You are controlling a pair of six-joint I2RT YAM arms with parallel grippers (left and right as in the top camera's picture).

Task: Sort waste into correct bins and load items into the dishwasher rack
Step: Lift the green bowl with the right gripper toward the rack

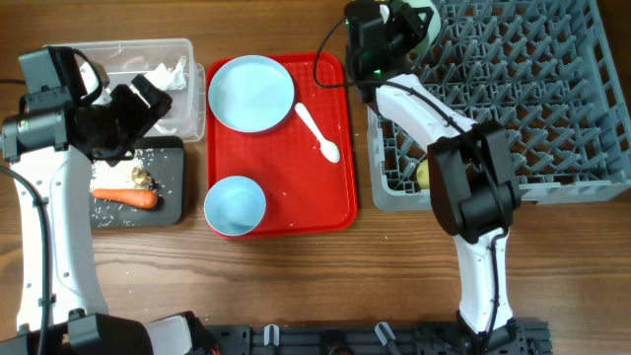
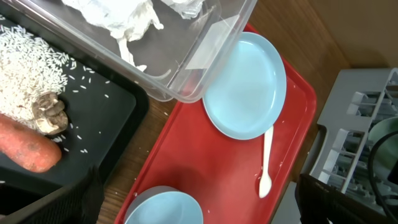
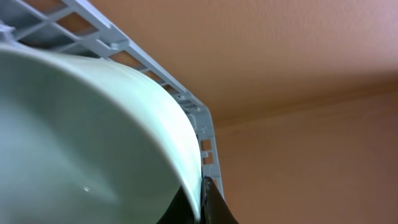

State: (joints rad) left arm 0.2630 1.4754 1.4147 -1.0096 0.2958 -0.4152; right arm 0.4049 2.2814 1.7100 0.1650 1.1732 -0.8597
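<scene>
Over the far left corner of the dishwasher rack (image 1: 513,89), the right gripper (image 1: 402,28) has the pale green bowl (image 3: 81,137) pinched by its rim. The wrist view shows one dark finger (image 3: 211,202) pressed against the lip, jaws clamped tight on it. The crate's corner frame sits just behind the bowl, so the pegs lie below and inward, toward the robot's right. By my reckoning the bowl has to come down between peg rows, not on the crate's edge.

A small yellow cup (image 1: 422,176) sits in the rack's near left corner, half hidden by the arm.

Across the table, the left gripper (image 1: 138,106) hovers spread wide and empty where the clear tub (image 1: 108,49) meets the black tray (image 1: 173,207). The tissue (image 1: 170,74) is in the tub. The carrot (image 1: 126,197), rice (image 2: 28,68) and brown scrap (image 2: 51,115) lie on the black tray.

Between the arms, the red tray (image 1: 325,197) carries the plate (image 1: 251,92), the light blue bowl (image 1: 235,205) and the white spoon (image 1: 317,131). The spoon lies on a diagonal, handle toward the plate and scoop toward the rack, nearer the right arm.
</scene>
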